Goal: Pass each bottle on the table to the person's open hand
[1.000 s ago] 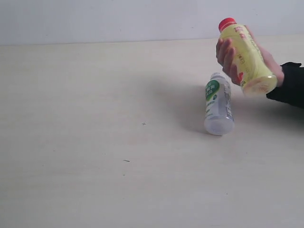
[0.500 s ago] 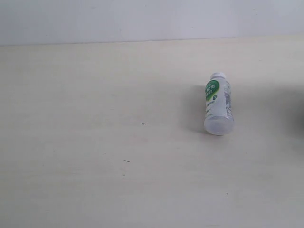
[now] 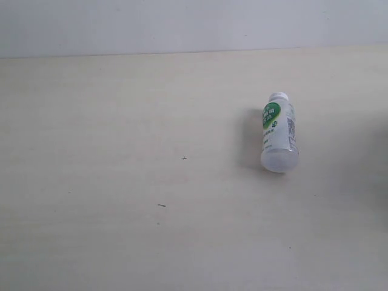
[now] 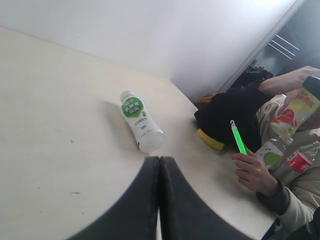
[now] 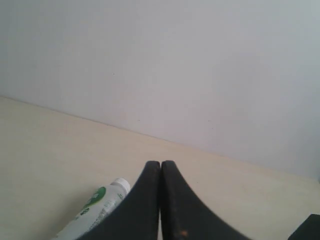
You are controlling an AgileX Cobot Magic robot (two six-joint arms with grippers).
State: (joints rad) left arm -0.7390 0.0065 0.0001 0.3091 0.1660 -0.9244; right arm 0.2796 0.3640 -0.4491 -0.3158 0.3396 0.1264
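Ahead of the L claw [image 4: 159, 165], well apart from its tips, one white bottle [image 4: 142, 121] w/ a green mark lies on its side on the table [image 4: 45, 100], cap pointing away from the claw toward the wall [image 4: 150, 35]. L claw's two dark fingers are pressed together, nothing between them. R claw [image 5: 160, 167] is likewise closed tight and empty. The same white bottle shows low beside one R finger, partly hidden behind it, cap again aimed away toward the wall.

Ext. view shows neither claw, only the bottle on the pale tabletop w/ a few tiny dark specks around.

Off to the far side of the L claw, past the table edge, a person's hand [image 4: 255, 172] grips a thin green stick [image 4: 238, 136]. Bunched near that hand, against the person's pale sleeve: a yellow-labelled bottle [image 4: 302, 107], a red-labelled bottle [image 4: 302, 161] and a second white bottle [image 4: 270, 152] w/ green mark. Can't tell how those three are held.
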